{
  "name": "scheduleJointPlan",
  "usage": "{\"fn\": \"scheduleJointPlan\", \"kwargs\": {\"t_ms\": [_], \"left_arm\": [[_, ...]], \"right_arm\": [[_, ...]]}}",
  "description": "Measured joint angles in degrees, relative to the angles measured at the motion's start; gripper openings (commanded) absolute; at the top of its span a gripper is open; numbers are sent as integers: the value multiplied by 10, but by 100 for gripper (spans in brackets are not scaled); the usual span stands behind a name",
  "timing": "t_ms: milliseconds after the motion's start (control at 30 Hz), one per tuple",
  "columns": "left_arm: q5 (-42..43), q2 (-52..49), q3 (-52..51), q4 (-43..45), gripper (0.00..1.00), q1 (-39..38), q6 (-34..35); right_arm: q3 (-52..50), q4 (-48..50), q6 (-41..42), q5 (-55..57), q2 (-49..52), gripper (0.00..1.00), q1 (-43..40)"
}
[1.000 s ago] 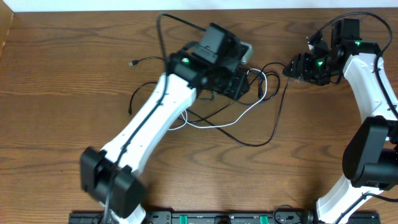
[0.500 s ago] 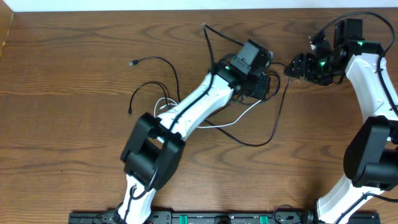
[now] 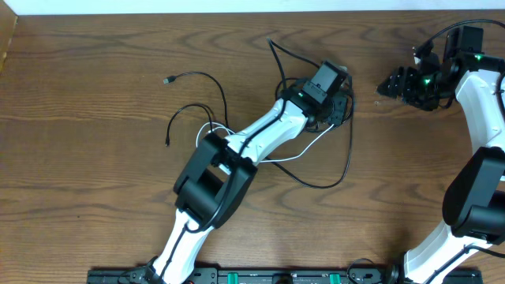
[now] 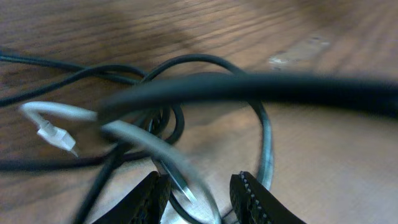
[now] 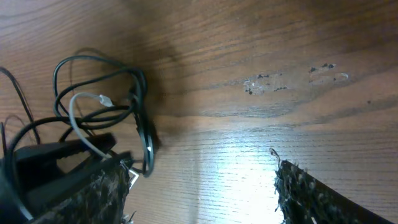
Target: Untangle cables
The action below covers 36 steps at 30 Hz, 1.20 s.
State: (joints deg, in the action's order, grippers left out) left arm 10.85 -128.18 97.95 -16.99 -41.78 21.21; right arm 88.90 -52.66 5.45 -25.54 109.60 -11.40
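Observation:
The cables lie in a tangle [image 3: 347,101] at the table's middle back. One white cable [image 3: 312,142] runs left under the left arm, and a long black loop [image 3: 347,162] hangs toward the front. My left gripper [image 3: 338,109] sits over the tangle. In its wrist view the left gripper [image 4: 202,200] has its jaws apart, with the white cable [image 4: 124,132] and a black loop [image 4: 265,146] passing between them, pinched by neither. My right gripper [image 3: 389,84] stands to the right of the tangle. In its own view the right gripper [image 5: 202,180] is open over bare wood, and the tangle [image 5: 134,93] is at left.
Two loose black cable ends [image 3: 168,80] [image 3: 169,136] trail off at the left of the table. A blurred thick black strand [image 4: 280,88] crosses close to the left wrist lens. Pale scuff marks [image 5: 267,84] dot the wood near the right gripper.
The left arm has folded in and its gripper shifted right over the tangle. The right gripper has opened wider and drawn back to the right, off the black cable.

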Motion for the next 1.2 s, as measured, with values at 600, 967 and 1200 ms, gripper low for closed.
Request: {"fn": "scheduleJointPlan", "kwargs": {"t_ms": [600,967,1200], "left_arm": [[-39,89,-1,-264,7,28,-35],[133,391,-1,-293,7,77,-159],[74,459,0,-106,7,148,-143]], "right_arm": [[0,-4,0,0,0,73,17],[0,-2,-3,-13,0,70,53],[0,1,-66,-143,0,72,77]]}}
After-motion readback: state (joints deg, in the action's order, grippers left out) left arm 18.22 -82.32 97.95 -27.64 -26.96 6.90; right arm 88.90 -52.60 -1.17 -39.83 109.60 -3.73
